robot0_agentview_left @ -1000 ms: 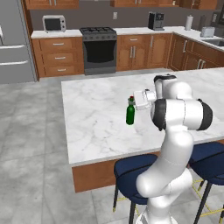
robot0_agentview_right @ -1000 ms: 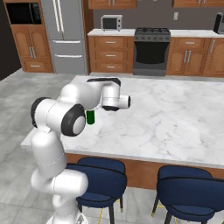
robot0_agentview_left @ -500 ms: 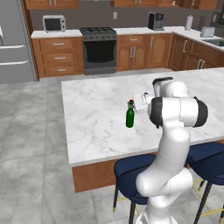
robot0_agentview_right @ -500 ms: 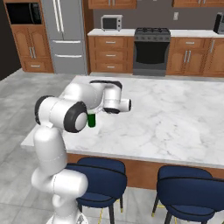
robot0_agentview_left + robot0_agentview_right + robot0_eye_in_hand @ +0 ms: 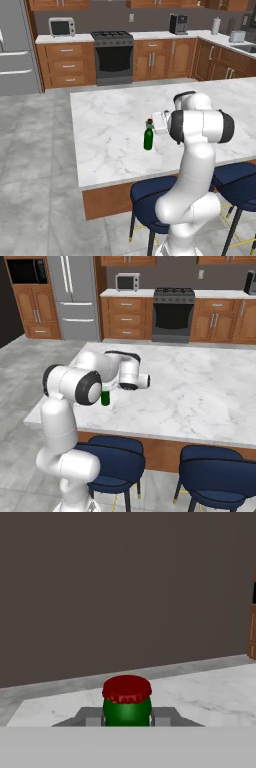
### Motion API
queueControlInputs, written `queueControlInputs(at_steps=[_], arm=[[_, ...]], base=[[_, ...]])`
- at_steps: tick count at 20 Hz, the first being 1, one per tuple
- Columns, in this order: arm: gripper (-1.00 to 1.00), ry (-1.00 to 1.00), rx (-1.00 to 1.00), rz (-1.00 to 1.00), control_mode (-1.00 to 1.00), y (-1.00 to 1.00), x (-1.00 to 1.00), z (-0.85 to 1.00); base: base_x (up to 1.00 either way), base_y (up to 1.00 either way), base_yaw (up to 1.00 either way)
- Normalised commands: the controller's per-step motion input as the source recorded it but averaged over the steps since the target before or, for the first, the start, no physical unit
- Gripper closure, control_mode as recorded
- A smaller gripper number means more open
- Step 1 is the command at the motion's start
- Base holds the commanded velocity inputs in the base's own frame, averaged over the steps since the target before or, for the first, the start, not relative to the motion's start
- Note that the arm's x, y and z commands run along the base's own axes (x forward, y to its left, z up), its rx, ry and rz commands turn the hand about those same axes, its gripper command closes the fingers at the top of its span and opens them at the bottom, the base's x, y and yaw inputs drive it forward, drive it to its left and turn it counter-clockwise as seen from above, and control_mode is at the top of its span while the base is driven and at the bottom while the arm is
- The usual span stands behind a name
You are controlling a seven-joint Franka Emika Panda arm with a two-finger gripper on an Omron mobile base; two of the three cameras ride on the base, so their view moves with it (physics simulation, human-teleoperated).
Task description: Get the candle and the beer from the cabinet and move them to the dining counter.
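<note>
Gripper (image 5: 127, 719) clamps the beer (image 5: 148, 137) at its neck; bottle upright, cap up.

One beer bottle (image 5: 148, 138) upright on dining counter (image 5: 110, 125). Navy stools at near edge of counter: two (image 5: 112, 460) (image 5: 218, 476). One microwave (image 5: 62, 27), one oven range (image 5: 114, 56), one coffee machine (image 5: 177, 23) beyond counter. One refrigerator (image 5: 76, 296).

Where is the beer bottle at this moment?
The beer stands upright on the dining counter, near its front edge above the navy stools. The gripper has its jaws shut on the bottle's neck, just below the red cap.
</note>
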Motion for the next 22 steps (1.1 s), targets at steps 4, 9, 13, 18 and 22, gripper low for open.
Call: queueControlInputs(at_steps=[4, 9, 13, 18, 22], arm=[[1.00, 0.00, 0.00, 0.00, -1.00, 0.00, 0.01, -0.19], [1.00, 0.00, 0.00, 0.00, -1.00, 0.00, 0.10, -0.04], [1.00, 0.00, 0.00, 0.00, -1.00, 0.00, 0.26, 0.00], [1.00, 0.00, 0.00, 0.00, -1.00, 0.00, 0.35, 0.00], [1.00, 0.00, 0.00, 0.00, -1.00, 0.00, 0.36, 0.00]], base=[[0.00, 0.00, 0.00], [0.00, 0.00, 0.00], [0.00, 0.00, 0.00], [0.00, 0.00, 0.00], [0.00, 0.00, 0.00]])
